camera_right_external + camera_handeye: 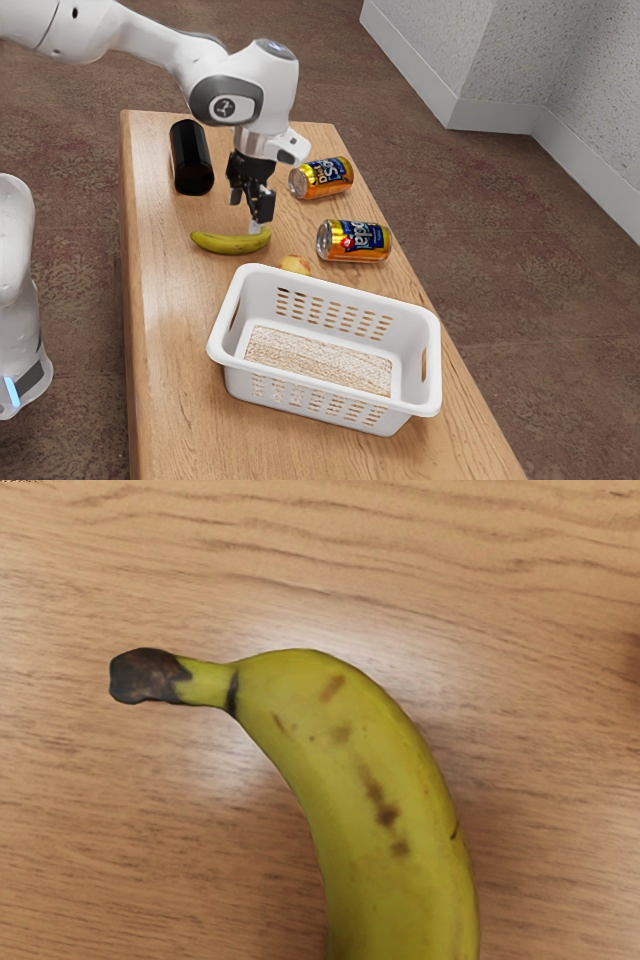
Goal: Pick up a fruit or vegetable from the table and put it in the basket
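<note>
Overall, a brown mottled floor (pixel 480 220) is spreading out around a long wooden worktop (pixel 170 400), and a pale wall (pixel 420 60) is rising beyond, toward the exterior view's upper right. The white arm (pixel 245 75) is reaching in from the exterior view's upper left and is bending down beyond the basket (pixel 222 335). That basket is sitting upright on the worktop, white and slotted, with a beige woven-looking bottom (pixel 315 362) showing inside it. Well apart from the basket, up toward the exterior view's upper left, a black cylinder (pixel 190 157) is lying on its side.

The claw (pixel 248 214) is pointing down beyond the basket's far rim, its two fingers standing apart, open, with the lower tip hanging right by one end of the banana. Two orange soda cans are lying on their sides: the nearer can (pixel 355 241) just beyond the basket's far rim, the farther can (pixel 322 178) well back from the basket. The yellow-green banana (pixel 222 243) is resting on the worktop beyond the basket's far left corner in the exterior view, outside the basket, its dark stem and brown spots showing in the wrist view. Smallest of all, a yellow-and-red fruit (pixel 295 264) is peeking out just behind the basket's far rim, partly hidden.
</note>
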